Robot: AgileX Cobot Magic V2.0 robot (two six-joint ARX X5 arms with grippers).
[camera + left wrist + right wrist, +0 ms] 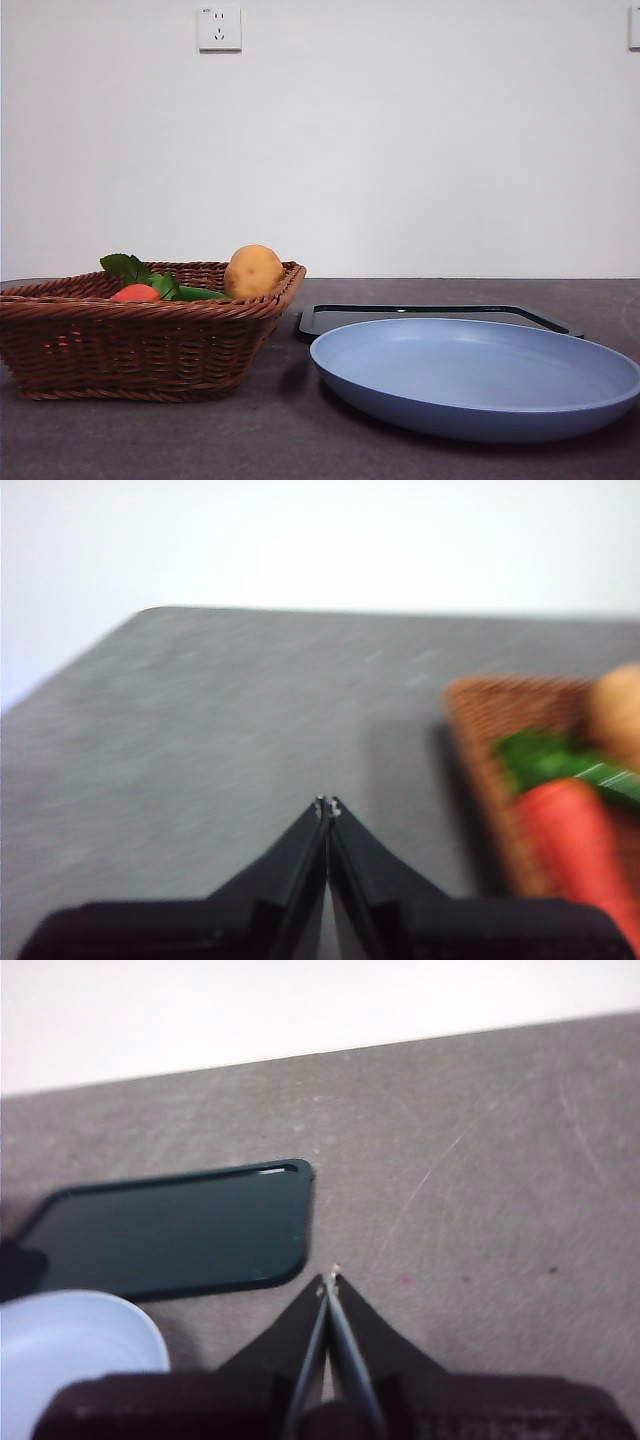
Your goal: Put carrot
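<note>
The orange-red carrot (pixel 136 293) lies in the brown wicker basket (pixel 120 340) at the left, its green leaves (pixel 125 266) sticking up. It also shows in the left wrist view (pixel 580 840), in the basket (pixel 480 740). My left gripper (pixel 327 807) is shut and empty above the bare table beside the basket. My right gripper (pixel 329 1280) is shut and empty above the table, beside the dark tray (pixel 170 1230). Neither gripper shows in the front view.
A tan potato (pixel 253 271) and a green vegetable (pixel 200 293) share the basket. A blue plate (pixel 480 375) stands at the front right, with a dark tray (pixel 430 315) behind it. The plate's rim shows in the right wrist view (pixel 70 1350).
</note>
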